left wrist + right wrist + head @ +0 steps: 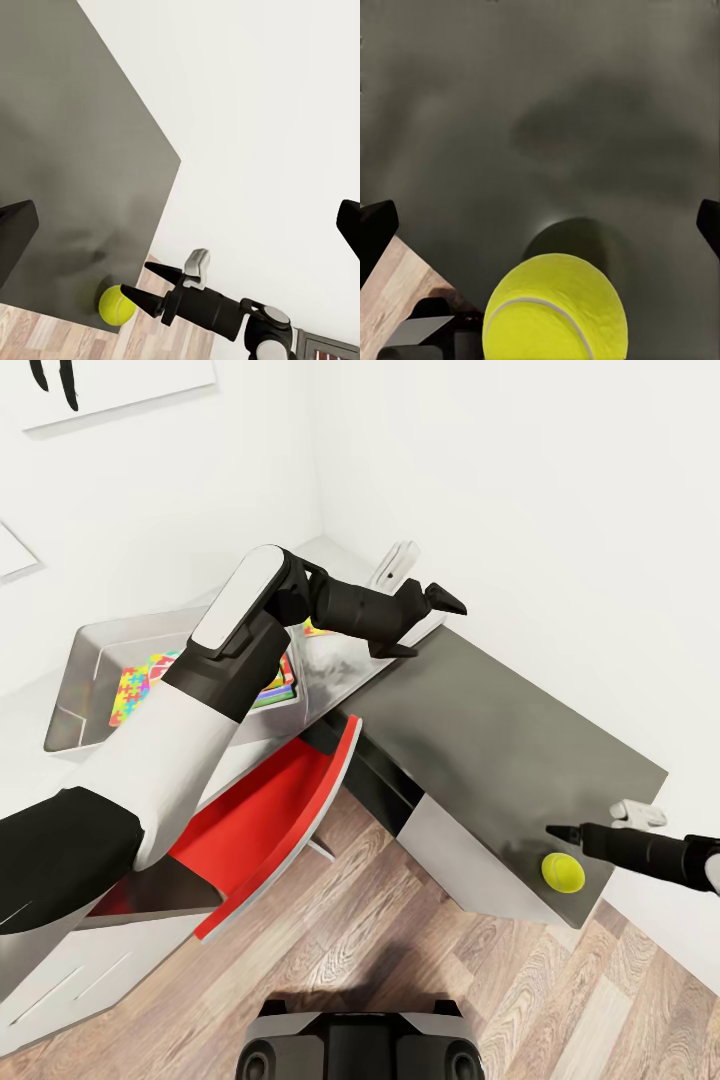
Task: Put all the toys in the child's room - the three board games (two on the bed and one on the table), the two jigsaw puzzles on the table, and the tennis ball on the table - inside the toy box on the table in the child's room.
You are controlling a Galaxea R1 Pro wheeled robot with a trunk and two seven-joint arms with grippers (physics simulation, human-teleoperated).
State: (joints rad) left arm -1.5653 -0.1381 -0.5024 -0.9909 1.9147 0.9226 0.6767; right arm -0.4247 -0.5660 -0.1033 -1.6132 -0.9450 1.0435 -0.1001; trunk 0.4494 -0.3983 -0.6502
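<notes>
Tennis ball (563, 872): yellow-green, white seam, at near corner of dark grey desk (500, 730).
Right gripper (553, 830): fingers spread, just above ball.
Left gripper (437, 622): fingers apart, empty.
Toy box (85, 670): grey, holding colourful jigsaw puzzle (135, 688).

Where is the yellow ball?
The tennis ball sits near the dark desk's corner, at the head view's lower right, just beside the open right gripper.

No readable text, label, brand, number or sign appears anywhere.
</notes>
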